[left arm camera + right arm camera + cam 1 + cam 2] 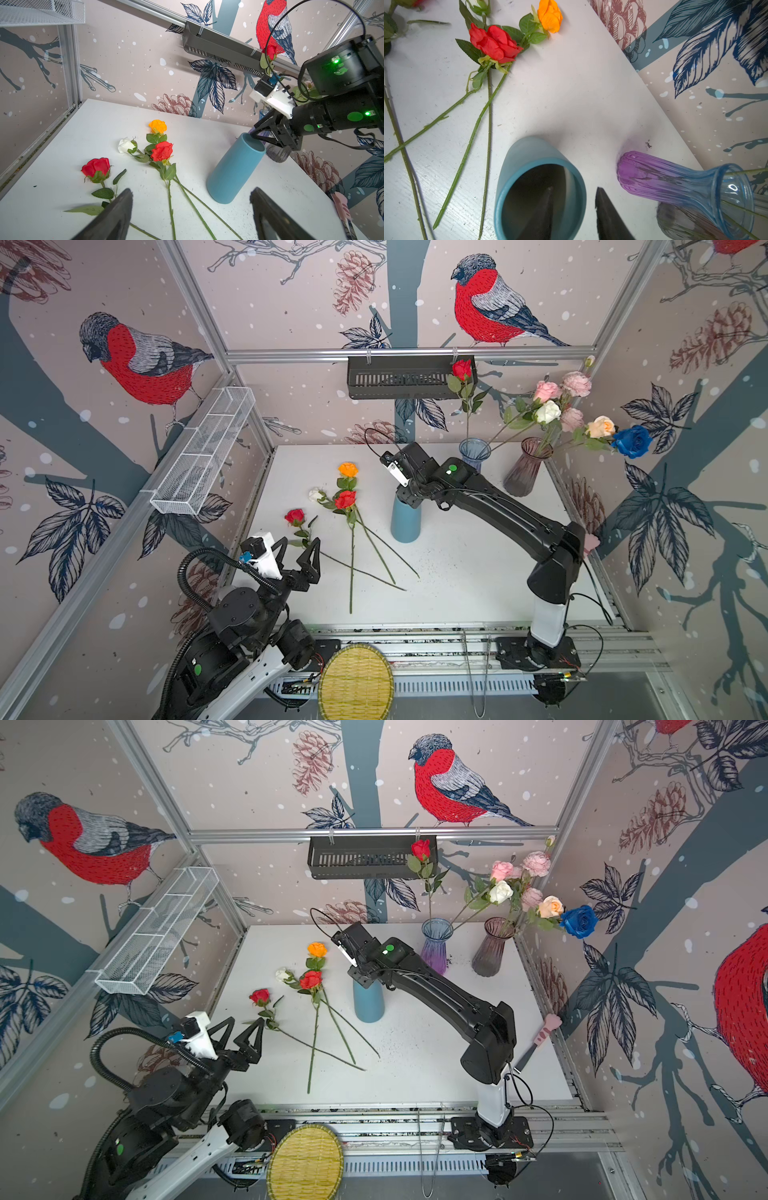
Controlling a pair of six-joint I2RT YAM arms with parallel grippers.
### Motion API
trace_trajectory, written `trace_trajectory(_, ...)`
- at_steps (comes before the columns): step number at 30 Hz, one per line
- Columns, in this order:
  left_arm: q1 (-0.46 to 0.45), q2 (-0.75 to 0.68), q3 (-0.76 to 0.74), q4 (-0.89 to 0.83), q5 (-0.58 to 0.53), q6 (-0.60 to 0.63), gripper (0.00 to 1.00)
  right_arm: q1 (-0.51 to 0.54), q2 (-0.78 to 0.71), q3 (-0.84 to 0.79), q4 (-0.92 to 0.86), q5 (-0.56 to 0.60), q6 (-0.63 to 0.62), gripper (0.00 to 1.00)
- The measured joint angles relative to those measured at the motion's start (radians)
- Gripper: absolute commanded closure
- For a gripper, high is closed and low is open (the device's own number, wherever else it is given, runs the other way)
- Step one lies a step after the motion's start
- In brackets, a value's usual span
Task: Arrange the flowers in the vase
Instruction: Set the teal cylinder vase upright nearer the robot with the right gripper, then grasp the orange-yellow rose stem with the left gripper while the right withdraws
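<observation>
Beside the empty blue vase (405, 518) 4 flowers (347, 499) lie unplaced, others stand in 2 glass vases (475, 452) behind it, while our left claw (298, 549) gapes wide high up, short of a red rose (295, 516) and our right claw (574, 188), part-open, straddles the rim.

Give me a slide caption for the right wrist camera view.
Right gripper straddling the teal vase rim, one jaw inside, loose roses lying on the table.

in both top views the right arm (494, 504) hides the teal vase (405, 524) rim and right hand (574, 188) fingertips.
</observation>
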Motion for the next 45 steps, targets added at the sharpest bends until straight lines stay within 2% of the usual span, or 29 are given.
trace_trajectory(2, 0.0, 0.003, 0.0, 0.0, 0.0, 0.0, 0.12, 0.0, -0.032, -0.016, 0.016, 0.002, 0.004, 0.52)
trace_trajectory(3, 0.0, 0.005, -0.001, 0.0, -0.001, 0.0, 0.12, -0.001, -0.052, -0.029, 0.029, 0.003, 0.012, 0.2)
trace_trajectory(4, 0.0, 0.008, -0.002, 0.0, -0.002, 0.0, 0.09, 0.0, -0.084, -0.05, 0.047, 0.003, 0.023, 0.0)
trace_trajectory(5, 0.0, 0.014, -0.004, 0.0, -0.003, 0.0, 0.04, 0.0, -0.124, -0.078, 0.071, 0.004, 0.026, 0.01)
trace_trajectory(9, 0.0, 0.06, -0.008, 0.001, -0.003, 0.0, 0.03, 0.0, -0.328, -0.275, 0.238, 0.034, 0.051, 0.01)
trace_trajectory(13, 0.0, 0.165, -0.008, 0.013, 0.001, 0.006, 0.03, -0.008, -0.57, -0.57, 0.418, 0.1, 0.08, 0.01)
trace_trajectory(16, 0.004, 0.272, -0.005, 0.02, 0.034, 0.03, 0.04, -0.047, -0.769, -0.79, 0.523, 0.127, 0.148, 0.01)
trace_trajectory(20, 0.038, 0.448, 0.03, 0.023, 0.085, 0.02, 0.03, -0.146, -0.978, -1.059, 0.592, 0.098, 0.293, 0.01)
trace_trajectory(22, 0.055, 0.512, 0.03, 0.041, 0.099, -0.026, 0.03, -0.175, -1.051, -1.171, 0.598, 0.064, 0.383, 0.0)
trace_trajectory(27, 0.101, 0.593, -0.101, 0.168, 0.241, -0.193, 0.03, -0.214, -1.218, -1.437, 0.634, -0.049, 0.578, 0.01)
trace_trajectory(30, 0.192, 0.66, -0.183, 0.247, 0.357, -0.325, 0.03, -0.226, -1.323, -1.576, 0.662, -0.086, 0.662, 0.01)
trace_trajectory(32, 0.286, 0.712, -0.23, 0.284, 0.451, -0.408, 0.03, -0.241, -1.393, -1.648, 0.676, -0.098, 0.703, 0.0)
trace_trajectory(33, 0.325, 0.737, -0.243, 0.293, 0.488, -0.435, 0.04, -0.248, -1.414, -1.669, 0.678, -0.103, 0.709, 0.02)
trace_trajectory(35, 0.399, 0.79, -0.261, 0.307, 0.551, -0.47, 0.14, -0.252, -1.423, -1.696, 0.703, -0.109, 0.731, 0.11)
trace_trajectory(37, 0.443, 0.839, -0.257, 0.315, 0.6, -0.47, 0.22, -0.252, -1.398, -1.707, 0.723, -0.127, 0.753, 0.16)
trace_trajectory(41, 0.478, 0.943, -0.172, 0.313, 0.624, -0.41, 0.35, -0.254, -1.263, -1.692, 0.744, -0.128, 0.756, 0.14)
trace_trajectory(45, 0.48, 1.055, -0.076, 0.325, 0.613, -0.333, 0.42, -0.254, -1.147, -1.669, 0.746, -0.125, 0.745, 0.1)
